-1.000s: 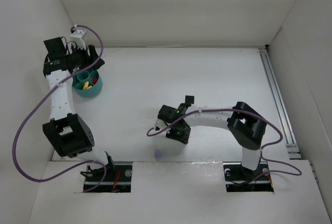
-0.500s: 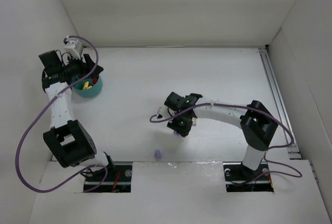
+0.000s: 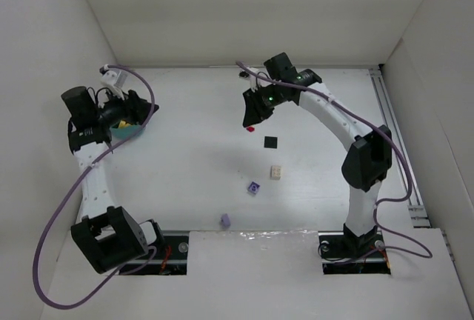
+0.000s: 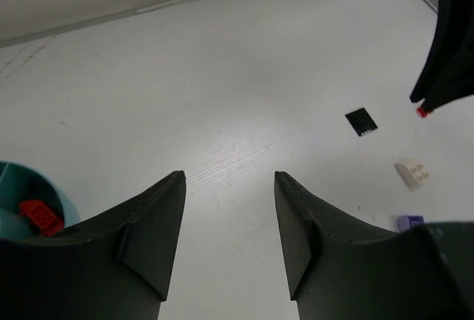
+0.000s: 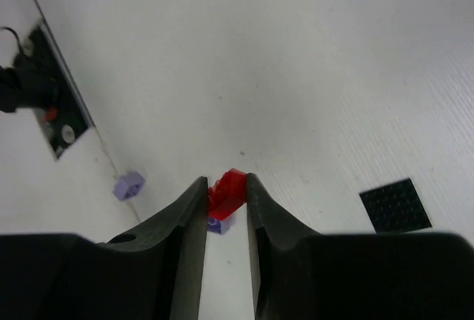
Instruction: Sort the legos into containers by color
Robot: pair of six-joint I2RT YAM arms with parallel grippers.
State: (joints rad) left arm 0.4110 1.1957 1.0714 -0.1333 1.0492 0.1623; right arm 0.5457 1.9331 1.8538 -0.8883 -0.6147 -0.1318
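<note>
Red lego (image 5: 228, 188) pinched in right end effector (image 5: 225, 184).

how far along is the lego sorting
Done: a red brick and a yellow one sit in the bowl. In hand: the right tool grips a second red brick. Left on the table: black plate, cream brick, two purple bricks.

The white table (image 4: 222, 90) is matt with a fine streaked grain, possibly laminate. The left gripper (image 4: 229, 231) and right gripper (image 5: 224, 185) have smooth, dull black plastic fingers. The red brick (image 5: 227, 190) is glossy, slightly translucent plastic. The black plate (image 5: 395, 205) is matt and studded. The teal bowl (image 4: 52, 190) is smooth plastic.
</note>
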